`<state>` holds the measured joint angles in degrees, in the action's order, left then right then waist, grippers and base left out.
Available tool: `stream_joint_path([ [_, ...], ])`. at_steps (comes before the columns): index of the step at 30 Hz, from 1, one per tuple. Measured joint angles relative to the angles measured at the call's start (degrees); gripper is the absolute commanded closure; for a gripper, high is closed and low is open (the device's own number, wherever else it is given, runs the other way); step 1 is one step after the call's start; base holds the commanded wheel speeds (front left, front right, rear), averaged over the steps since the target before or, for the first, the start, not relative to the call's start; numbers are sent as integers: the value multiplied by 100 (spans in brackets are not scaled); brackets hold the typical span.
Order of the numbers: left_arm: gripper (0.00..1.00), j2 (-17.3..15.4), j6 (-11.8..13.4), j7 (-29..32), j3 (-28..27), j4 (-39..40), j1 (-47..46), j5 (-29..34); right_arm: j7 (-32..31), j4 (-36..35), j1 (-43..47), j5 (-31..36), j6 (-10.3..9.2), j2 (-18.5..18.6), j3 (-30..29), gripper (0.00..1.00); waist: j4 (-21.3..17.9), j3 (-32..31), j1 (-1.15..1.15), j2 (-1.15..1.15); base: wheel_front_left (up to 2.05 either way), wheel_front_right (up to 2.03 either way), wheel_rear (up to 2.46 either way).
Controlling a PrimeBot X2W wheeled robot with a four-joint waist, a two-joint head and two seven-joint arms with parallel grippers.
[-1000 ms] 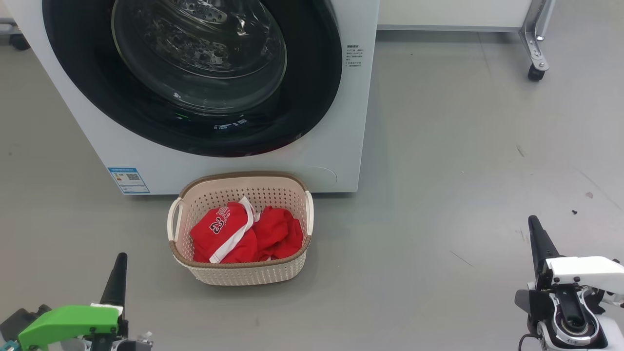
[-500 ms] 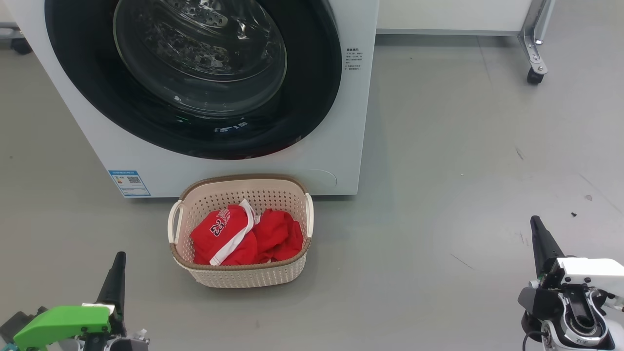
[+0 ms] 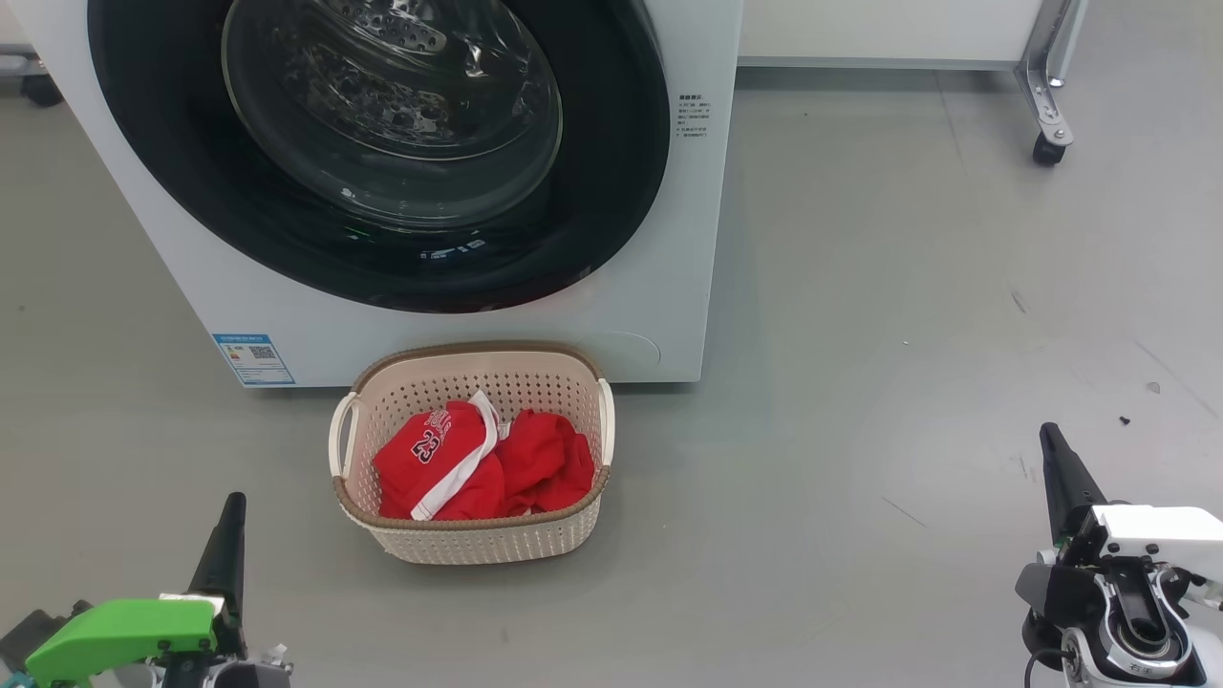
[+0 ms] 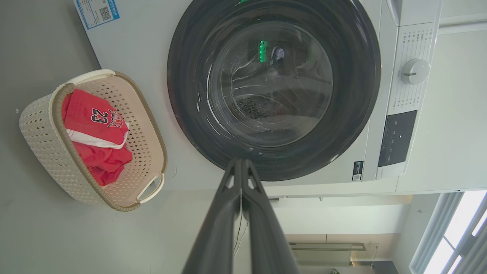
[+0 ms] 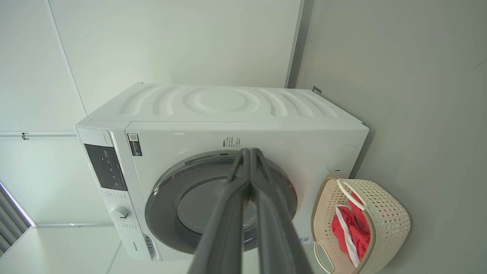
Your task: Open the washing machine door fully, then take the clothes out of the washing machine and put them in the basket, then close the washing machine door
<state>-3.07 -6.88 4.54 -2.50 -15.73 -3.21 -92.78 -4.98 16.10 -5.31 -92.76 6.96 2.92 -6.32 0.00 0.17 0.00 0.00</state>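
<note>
Washing machine door (image 3: 382,143) shut, clothes (image 3: 449,463) in basket (image 3: 478,348), left gripper (image 3: 232,511) and right gripper (image 3: 1051,441) pressed together, unmoved from before

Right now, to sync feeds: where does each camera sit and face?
Head view: from the head, down at cream perforated plastic basket and white washing machine; left gripper, right gripper low.
Left wrist view: from that wrist, along its shut fingers at the round glossy black door.
Right wrist view: likewise, along shut fingers, same door.
Shared: all show red clothes in the basket.
</note>
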Motion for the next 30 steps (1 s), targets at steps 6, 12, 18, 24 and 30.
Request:
stream_joint_path([
  [6, 100, 0, 0, 0, -7, 0, -1, 0, 0, -1, 0, 0, 0, 0, -1, 100, 0, 0, 0, 0, 0, 0, 0],
  [12, 100, 0, 0, 0, -15, 0, -1, 0, 0, -1, 1, 0, 0, 0, -2, 100, 0, 0, 0, 0, 0, 0, 0],
  [18, 100, 0, 0, 0, -21, 0, -2, 0, 0, -1, 1, 0, 0, 0, -4, 100, 0, 0, 0, 0, 0, 0, 0],
  [24, 100, 0, 0, 0, -24, 0, -2, 0, 0, -2, 1, 0, 0, 0, -5, 100, 0, 0, 0, 0, 0, 0, 0],
  [30, 100, 0, 0, 0, -25, 0, -2, 0, 0, -2, 1, 0, 0, 0, -7, 100, 0, 0, 0, 0, 0, 0, 0],
])
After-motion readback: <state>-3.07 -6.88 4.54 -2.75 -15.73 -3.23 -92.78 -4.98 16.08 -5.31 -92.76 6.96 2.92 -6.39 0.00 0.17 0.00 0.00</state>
